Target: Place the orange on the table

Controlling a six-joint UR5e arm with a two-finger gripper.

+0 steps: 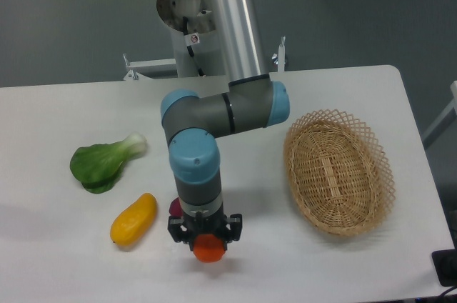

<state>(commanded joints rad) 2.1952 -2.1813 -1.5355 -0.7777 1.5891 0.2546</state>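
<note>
While the oval woven wicker basket (pixel 338 172) sits at 3 o'clock on the large white rectangular table (pixel 64 267) with nothing inside it, the small round bright orange fruit (pixel 209 248) is at 6 o'clock, low over the tabletop's front part, well apart from the basket. Orange sits directly between the black two-finger gripper (pixel 206 232) fingers, under the wrist. Fingers pinch the orange from both sides, jaws about orange-wide. Contact with table: cannot tell. Yellow elongated mango-like fruit (pixel 133 219) at 9 o'clock of orange; green leafy bok choy (pixel 104 162) at 10 o'clock. Purple item (pixel 173 207) mostly hidden behind the wrist.
</note>
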